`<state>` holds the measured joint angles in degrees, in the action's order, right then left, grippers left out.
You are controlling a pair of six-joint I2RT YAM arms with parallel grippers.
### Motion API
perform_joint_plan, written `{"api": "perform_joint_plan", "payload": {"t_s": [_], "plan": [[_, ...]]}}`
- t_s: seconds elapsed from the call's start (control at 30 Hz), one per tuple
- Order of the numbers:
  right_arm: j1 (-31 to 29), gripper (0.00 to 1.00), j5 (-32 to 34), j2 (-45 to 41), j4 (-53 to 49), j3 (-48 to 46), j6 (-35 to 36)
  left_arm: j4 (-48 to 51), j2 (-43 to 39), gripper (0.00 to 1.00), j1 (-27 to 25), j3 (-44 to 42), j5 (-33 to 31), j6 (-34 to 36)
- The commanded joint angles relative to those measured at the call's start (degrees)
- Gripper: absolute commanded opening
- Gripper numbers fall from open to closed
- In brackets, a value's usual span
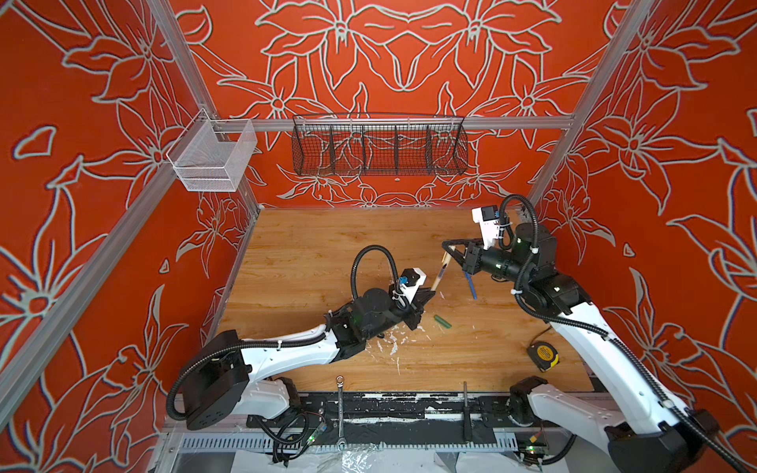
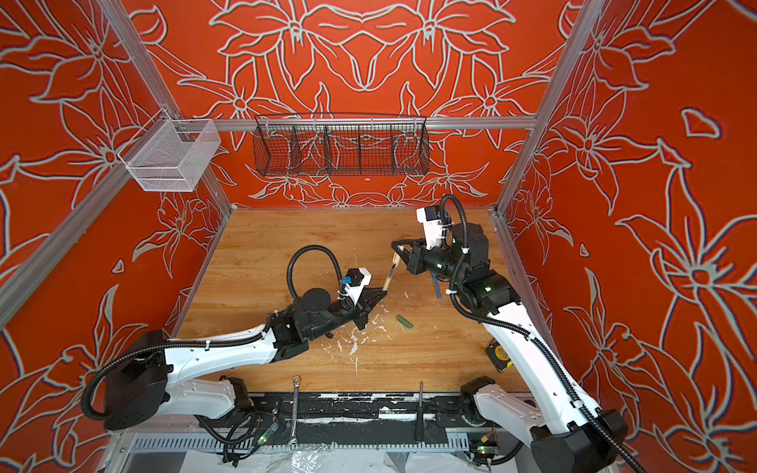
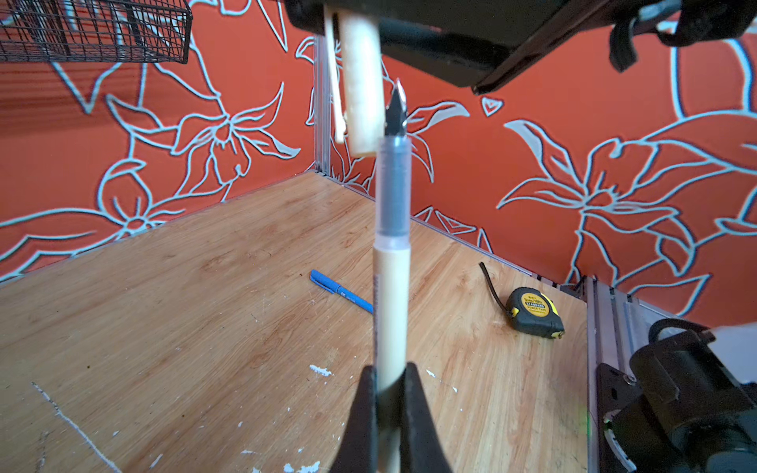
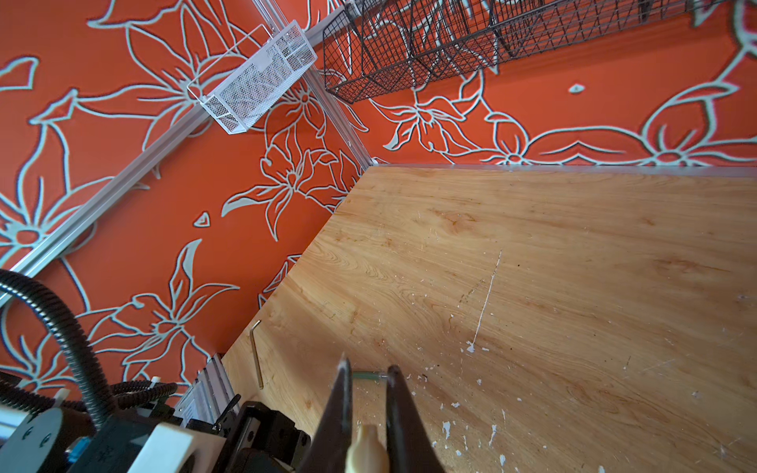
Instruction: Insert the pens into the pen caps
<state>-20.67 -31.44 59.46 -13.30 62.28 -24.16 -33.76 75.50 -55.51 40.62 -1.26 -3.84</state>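
Note:
My left gripper [image 1: 430, 293] [image 3: 391, 368] is shut on the lower shaft of the tan pen [image 1: 438, 278] [image 3: 391, 295], which points up and away with its dark nib bare. Just beyond it, my right gripper [image 1: 445, 247] [image 4: 368, 368] is shut on the tan pen cap [image 1: 444, 258] [image 3: 362, 82] [image 4: 366, 448]. In the left wrist view the nib shows alongside the cap's open end, not inside it. A blue pen [image 1: 471, 284] [image 3: 340, 290] lies on the table under the right arm. A green cap [image 1: 442, 321] [image 2: 404, 321] lies right of the left gripper. A green stick [image 4: 366, 374] shows partly beyond the right fingers.
A yellow-and-black tape measure [image 1: 542, 354] [image 3: 532, 313] sits by the right arm. A silver wrench [image 1: 340, 409] and a dark rod [image 1: 465, 409] lie on the front rail. An Allen key [image 4: 256, 354] lies near the table's left edge. A black wire basket [image 1: 379, 149] and a white one [image 1: 213, 159] hang on the walls.

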Motion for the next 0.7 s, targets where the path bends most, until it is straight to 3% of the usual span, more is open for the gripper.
{"api": "perform_joint_plan", "payload": {"t_s": [0.0,0.33,0.67], "plan": [[-0.4,0.00,1.5,-0.8,0.2,0.5,0.0,0.1,-1.0,0.00,0.0,1.4,-0.3,1.0],[-0.3,0.00,0.9,-1.4,-0.8,5.5,1.0,0.4,-0.8,0.00,0.0,1.4,-0.2,0.8],[-0.3,0.00,-0.6,-1.1,-0.4,3.4,0.3,0.8,-0.7,0.00,0.0,1.7,0.0,0.9]]}}
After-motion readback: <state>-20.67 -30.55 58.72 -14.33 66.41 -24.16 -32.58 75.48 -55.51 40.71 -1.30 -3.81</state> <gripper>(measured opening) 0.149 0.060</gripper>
